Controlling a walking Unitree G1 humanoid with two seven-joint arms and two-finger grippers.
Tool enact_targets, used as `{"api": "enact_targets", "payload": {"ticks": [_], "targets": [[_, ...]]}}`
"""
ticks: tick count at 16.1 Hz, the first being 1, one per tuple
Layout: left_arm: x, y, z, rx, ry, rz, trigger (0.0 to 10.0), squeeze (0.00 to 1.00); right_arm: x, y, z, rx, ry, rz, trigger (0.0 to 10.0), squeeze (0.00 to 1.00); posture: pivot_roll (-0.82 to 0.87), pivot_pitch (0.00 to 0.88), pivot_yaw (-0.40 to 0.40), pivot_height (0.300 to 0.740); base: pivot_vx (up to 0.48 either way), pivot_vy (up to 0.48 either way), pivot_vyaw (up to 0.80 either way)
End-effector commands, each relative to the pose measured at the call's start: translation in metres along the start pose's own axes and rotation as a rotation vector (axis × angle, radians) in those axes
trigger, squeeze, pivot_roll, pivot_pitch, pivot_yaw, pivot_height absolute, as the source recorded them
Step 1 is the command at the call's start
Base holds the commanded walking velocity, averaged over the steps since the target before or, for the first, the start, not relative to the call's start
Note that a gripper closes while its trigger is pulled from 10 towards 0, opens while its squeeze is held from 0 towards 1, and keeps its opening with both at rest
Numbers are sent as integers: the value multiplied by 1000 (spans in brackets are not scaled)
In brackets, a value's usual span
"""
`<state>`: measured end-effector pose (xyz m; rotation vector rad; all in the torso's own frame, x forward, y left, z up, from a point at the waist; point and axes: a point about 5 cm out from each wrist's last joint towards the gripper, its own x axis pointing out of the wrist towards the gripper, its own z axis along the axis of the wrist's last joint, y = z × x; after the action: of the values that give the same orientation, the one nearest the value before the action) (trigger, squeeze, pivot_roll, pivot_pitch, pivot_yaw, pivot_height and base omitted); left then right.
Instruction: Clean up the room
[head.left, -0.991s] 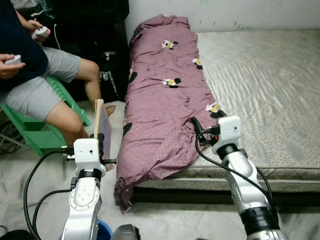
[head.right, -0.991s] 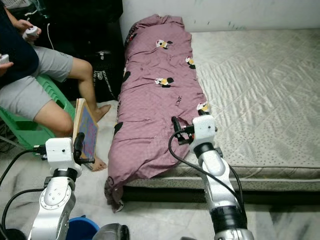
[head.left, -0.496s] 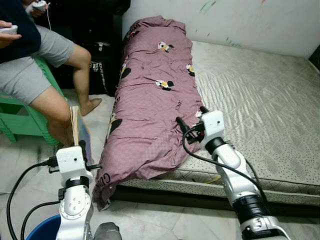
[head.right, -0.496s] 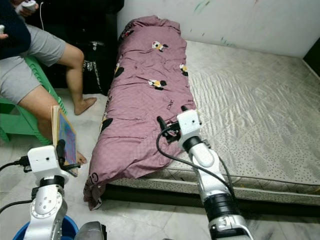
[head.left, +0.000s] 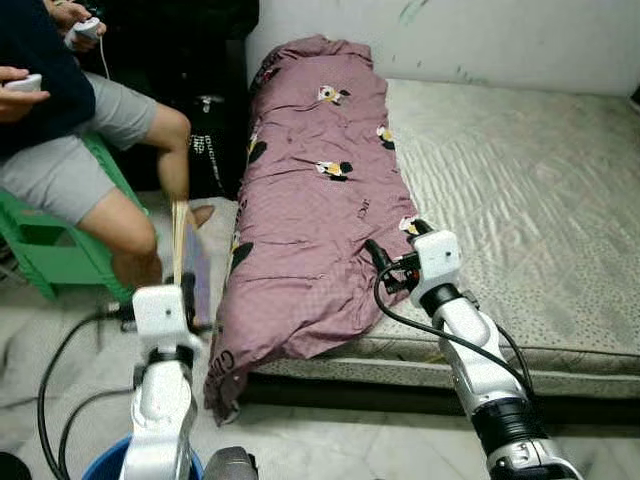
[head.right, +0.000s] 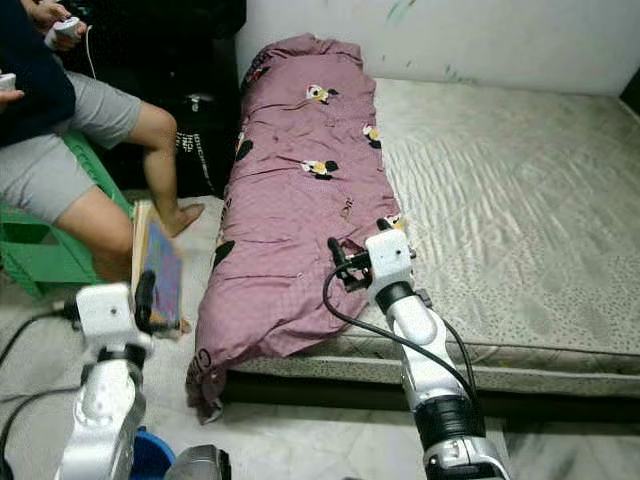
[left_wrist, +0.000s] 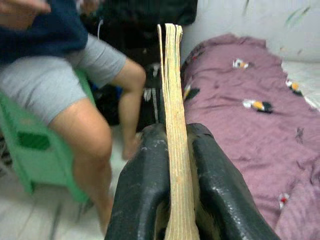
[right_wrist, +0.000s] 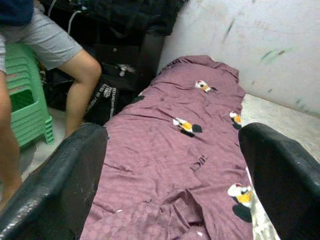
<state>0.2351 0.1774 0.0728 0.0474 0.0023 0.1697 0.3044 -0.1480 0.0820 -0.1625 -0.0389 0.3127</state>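
Bedroom floor of pale tile runs up to a low bed (head.left: 560, 170), its bare quilted mattress pushed against a white wall. Along the mattress's left edge lies a purple blanket (head.left: 310, 200) with small cartoon prints, bunched lengthwise, its lower end spilling over the side toward the floor.

To the left, a person (head.left: 70, 150) in grey shorts sits on a green stool (head.left: 50, 265), holding small white controllers.

Held upright in the left end effector (left_wrist: 175, 165) is a thin book (head.right: 158, 270), its two black fingers pressed against both covers so the pale page edges stand up between them. Carrying it edge-up over the floor beside the bed keeps it clear of the person's legs, and the firm pinch low on the book likely stops it flopping while the robot walks.

Raised over the near edge of the bed just above the blanket's lower part, the right end effector (right_wrist: 175, 165) has its fingers spread wide and nothing between them.

A blue bin (head.left: 125, 462) sits on the floor by the robot's base. Judging by the task, the book is being carried to where it belongs, and the blanket remains to be tidied.
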Motion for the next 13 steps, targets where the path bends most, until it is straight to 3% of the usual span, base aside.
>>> {"api": "enact_targets", "payload": {"ticks": [1,7,10,13], "targets": [[6,2,13,1,-65,-9,10000,0,2,-9,5,-14,-25,-31,10000,0,-20,0,-10,740,307,0,0],[6,4,17,19,-81,-22,10000,0,7,-9,11,-48,-52,-22,10000,0,-9,0,6,740,324,0,0],[9,8,20,24,-73,25,10000,0,13,-6,16,-70,-65,7,10000,0,-14,0,2,740,0,0,0],[-2,16,8,33,-8,72,10000,0,11,-9,12,-70,-32,20,10000,0,-22,0,2,740,0,0,0]]}}
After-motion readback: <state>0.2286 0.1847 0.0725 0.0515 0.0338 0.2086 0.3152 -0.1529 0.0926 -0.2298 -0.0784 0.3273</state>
